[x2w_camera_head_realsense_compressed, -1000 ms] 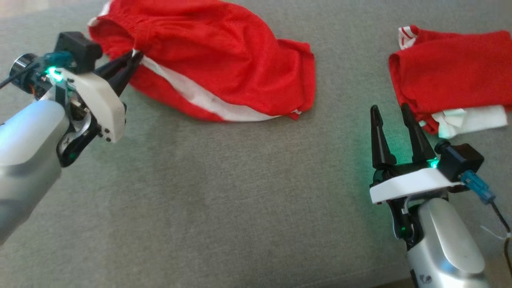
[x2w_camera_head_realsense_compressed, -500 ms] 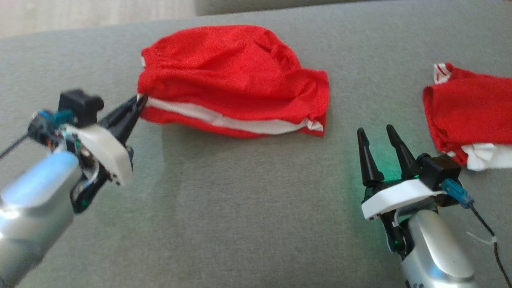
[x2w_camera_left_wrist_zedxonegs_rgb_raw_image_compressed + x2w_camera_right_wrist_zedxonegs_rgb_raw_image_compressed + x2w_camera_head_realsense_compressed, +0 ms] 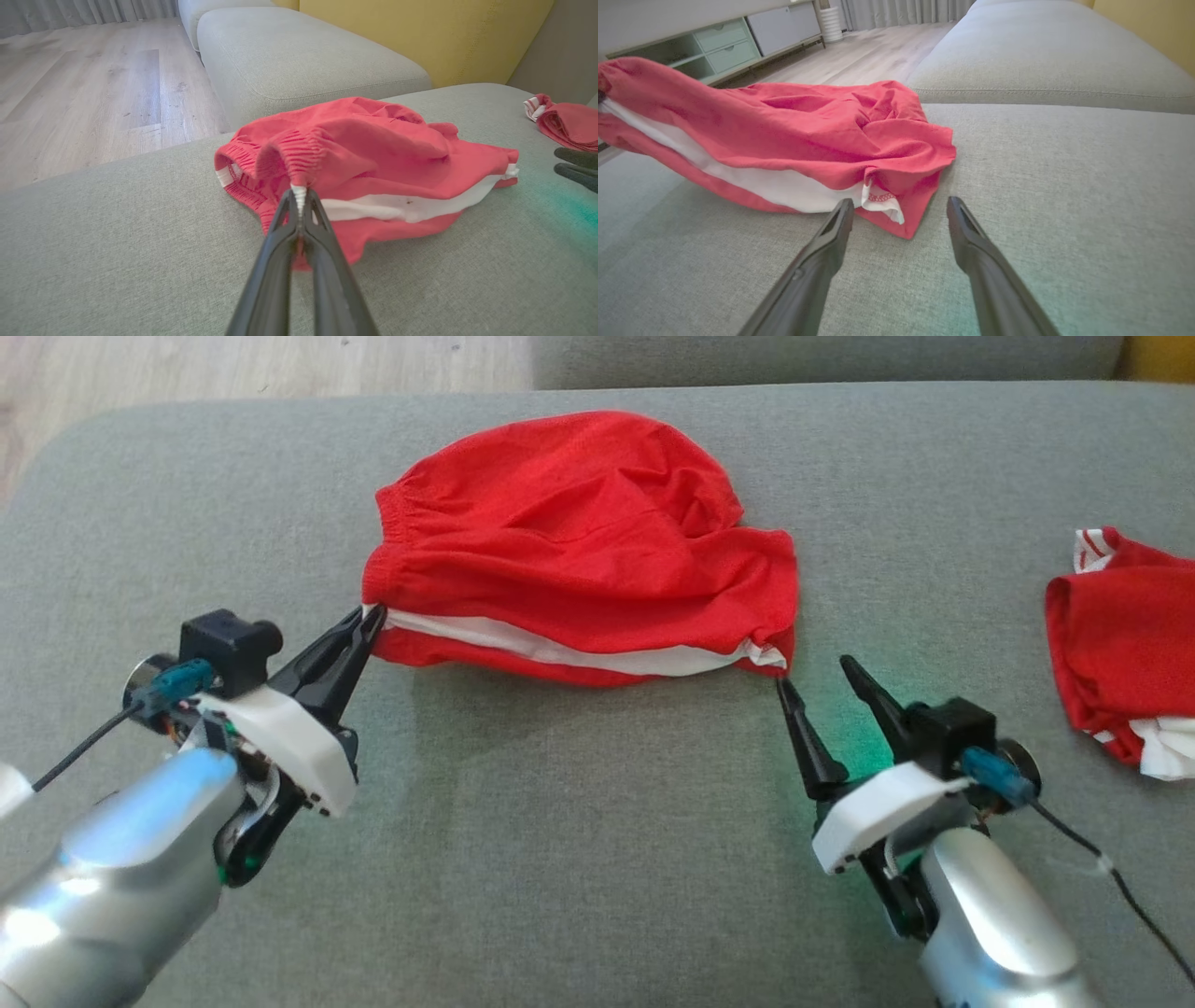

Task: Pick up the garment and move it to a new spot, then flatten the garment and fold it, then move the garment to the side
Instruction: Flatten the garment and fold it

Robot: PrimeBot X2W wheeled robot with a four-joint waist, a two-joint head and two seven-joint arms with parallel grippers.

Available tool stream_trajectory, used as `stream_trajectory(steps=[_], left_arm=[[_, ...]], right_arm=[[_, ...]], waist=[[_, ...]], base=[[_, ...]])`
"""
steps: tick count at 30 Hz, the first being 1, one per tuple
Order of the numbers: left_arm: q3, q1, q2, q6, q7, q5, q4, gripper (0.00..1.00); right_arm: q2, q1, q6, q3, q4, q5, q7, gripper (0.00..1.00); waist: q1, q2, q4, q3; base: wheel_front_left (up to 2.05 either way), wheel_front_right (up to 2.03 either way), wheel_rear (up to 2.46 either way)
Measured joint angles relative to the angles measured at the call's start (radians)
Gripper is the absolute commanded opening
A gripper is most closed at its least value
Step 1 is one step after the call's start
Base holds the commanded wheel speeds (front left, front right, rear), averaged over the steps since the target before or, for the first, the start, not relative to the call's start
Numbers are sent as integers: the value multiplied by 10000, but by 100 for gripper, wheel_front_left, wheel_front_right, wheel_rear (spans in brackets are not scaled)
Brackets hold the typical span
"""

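The garment point(image 3: 579, 551), red shorts with a white side stripe, lies crumpled on the grey cushion point(image 3: 560, 859). My left gripper point(image 3: 371, 617) is shut on its waistband corner at the garment's left end; in the left wrist view the left gripper point(image 3: 299, 198) pinches the white stripe end of the garment point(image 3: 373, 154), lifting it slightly. My right gripper point(image 3: 815, 674) stands open just off the garment's right hem corner, apart from it. In the right wrist view the right gripper point(image 3: 900, 207) frames that corner of the garment point(image 3: 784, 135) between its spread fingers.
A second red and white garment point(image 3: 1120, 663) lies at the cushion's right edge. Another grey cushion point(image 3: 299, 56) and a yellow backrest point(image 3: 420, 32) lie beyond. Wooden floor point(image 3: 84, 88) runs past the cushion's far-left edge, with low cabinets point(image 3: 714, 42) there.
The head camera has shifted, so the whole scene sits lower and more centred. My left gripper keeps its hold and the garment is drawn straighter. My right gripper has come close to the hem corner.
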Motion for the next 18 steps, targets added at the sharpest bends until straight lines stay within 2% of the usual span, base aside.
stream_trajectory(steps=[10, 18], left_arm=[[109, -9, -274, 71, -92, 134, -138, 0], [140, -57, -516, -25, -174, 267, -46, 0]], right_arm=[[-219, -1299, 0, 1175, 1394, -198, 311, 100], [-251, -2063, 0, 1714, 2512, -291, 194, 100]], waist=[[0, 0, 281, 202], [1, 0, 437, 471]], base=[[0, 0, 0], [0, 0, 0]])
